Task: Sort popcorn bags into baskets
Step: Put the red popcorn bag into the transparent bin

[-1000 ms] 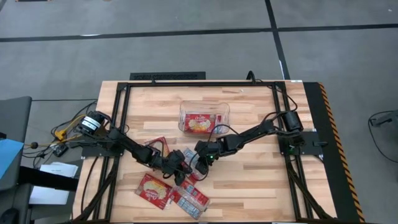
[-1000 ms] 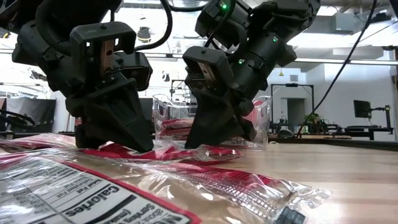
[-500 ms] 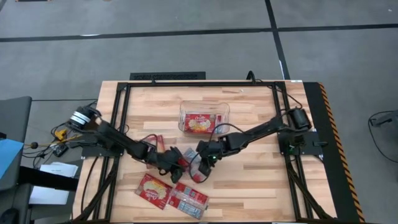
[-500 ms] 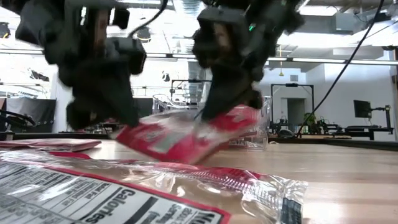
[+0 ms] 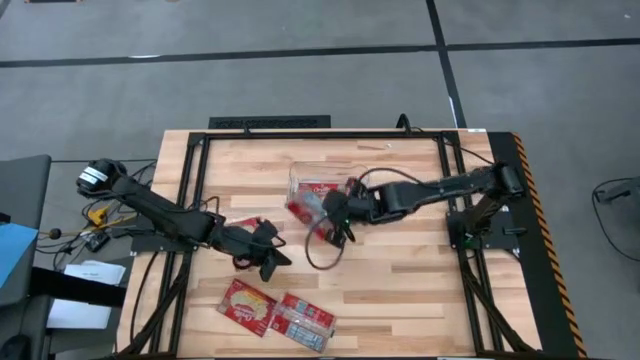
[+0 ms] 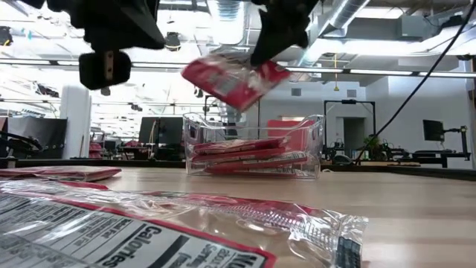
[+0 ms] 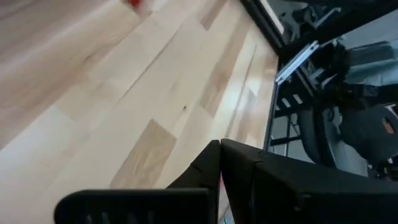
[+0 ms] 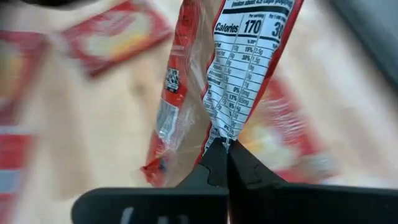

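Note:
My right gripper (image 5: 333, 212) is shut on a red popcorn bag (image 5: 303, 207) with a white nutrition panel (image 8: 239, 56). In the low view the bag (image 6: 234, 78) hangs in the air above the clear plastic basket (image 6: 312, 141). The basket (image 5: 345, 172) stands at the table's middle, toward the far side, and holds several flat red bags (image 6: 245, 156). My left gripper (image 5: 268, 256) is shut and empty, raised above bare wood (image 7: 143, 124) to the left of the basket, nearer the near edge. It shows high up in the low view (image 6: 104, 67). My right gripper pinches the bag's edge (image 8: 219, 135) between its two fingers, several layers of clear and printed film together. The fingers come slanting down from the table's right. The bag is lifted clear and hangs tilted below them, over the basket's near left corner.
Two bags (image 5: 248, 303) (image 5: 306, 320) lie side by side near the table's near edge and fill the low view's foreground (image 6: 149, 231). Another red bag (image 5: 247, 230) lies beside the left arm. A dark cable loop (image 5: 320, 255) hangs under the right arm. Bare wood lies to the right.
Both grippers stood down on a bag between them. The bag came up off the table, and my right gripper has carried it up and toward the far edge, above the basket. My left gripper has come away from the bag, risen and drawn back a little toward the table's left.

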{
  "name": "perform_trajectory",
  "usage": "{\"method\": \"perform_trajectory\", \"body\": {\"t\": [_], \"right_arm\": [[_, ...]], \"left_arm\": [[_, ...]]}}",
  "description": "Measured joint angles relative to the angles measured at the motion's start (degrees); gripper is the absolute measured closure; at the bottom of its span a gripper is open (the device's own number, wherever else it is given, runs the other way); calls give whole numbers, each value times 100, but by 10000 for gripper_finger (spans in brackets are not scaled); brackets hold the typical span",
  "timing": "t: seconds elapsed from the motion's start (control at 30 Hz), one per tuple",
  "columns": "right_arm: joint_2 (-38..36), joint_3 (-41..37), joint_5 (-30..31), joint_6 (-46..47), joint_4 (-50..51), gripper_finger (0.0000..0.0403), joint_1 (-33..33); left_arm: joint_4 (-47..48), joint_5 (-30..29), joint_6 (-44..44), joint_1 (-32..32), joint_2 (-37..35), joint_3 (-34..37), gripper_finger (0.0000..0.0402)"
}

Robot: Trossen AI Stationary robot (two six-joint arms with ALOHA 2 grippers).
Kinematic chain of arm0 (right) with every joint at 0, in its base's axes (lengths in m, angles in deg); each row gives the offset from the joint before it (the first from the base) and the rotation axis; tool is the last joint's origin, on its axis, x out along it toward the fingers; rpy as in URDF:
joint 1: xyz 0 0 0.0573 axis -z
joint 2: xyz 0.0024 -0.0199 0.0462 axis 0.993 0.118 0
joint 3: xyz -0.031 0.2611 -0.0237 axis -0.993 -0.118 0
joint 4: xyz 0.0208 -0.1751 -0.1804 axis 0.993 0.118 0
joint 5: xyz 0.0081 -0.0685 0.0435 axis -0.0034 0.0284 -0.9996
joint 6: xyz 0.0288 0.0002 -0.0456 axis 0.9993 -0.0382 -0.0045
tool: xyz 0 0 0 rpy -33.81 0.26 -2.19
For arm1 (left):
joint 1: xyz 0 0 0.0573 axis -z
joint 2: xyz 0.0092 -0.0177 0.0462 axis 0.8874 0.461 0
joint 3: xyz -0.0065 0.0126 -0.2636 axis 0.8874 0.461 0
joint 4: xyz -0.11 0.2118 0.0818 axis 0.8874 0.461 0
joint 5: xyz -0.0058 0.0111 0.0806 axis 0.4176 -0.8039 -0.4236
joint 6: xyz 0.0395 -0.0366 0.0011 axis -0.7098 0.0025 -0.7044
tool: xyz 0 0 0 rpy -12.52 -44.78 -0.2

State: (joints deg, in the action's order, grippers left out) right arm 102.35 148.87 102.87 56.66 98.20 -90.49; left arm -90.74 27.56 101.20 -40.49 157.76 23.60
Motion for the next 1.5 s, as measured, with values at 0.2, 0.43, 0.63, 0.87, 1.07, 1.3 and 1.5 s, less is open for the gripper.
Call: {"method": "perform_trajectory", "body": {"t": [0.2, 0.43, 0.63, 0.87, 1.07, 1.3, 1.5], "right_arm": [[213, 714, 1364, -1478, 808, 400, 241], [788, 718, 2678, -2628, 1251, 400, 292], [1498, 748, 3620, -3251, 1285, 399, 290], [1855, 804, 3541, -3385, 1295, 399, 169], [1848, 857, 3193, -3719, 1147, 371, 54], [1654, 1044, 2269, -3763, 1090, 296, 58], [1639, 1611, 1544, -3486, 1453, 230, 43]], "left_arm": [[164, -212, -136, 4, -314, -2, 401], [652, -293, -114, 27, -372, -1, 401], [854, -388, -103, 42, -373, -4, 401], [997, -446, -57, 42, -373, -4, 401], [1142, -450, -40, 42, -376, -7, 401], [1149, -475, -23, 42, -376, -5, 401], [1156, -472, -26, 42, -376, -5, 401]]}}
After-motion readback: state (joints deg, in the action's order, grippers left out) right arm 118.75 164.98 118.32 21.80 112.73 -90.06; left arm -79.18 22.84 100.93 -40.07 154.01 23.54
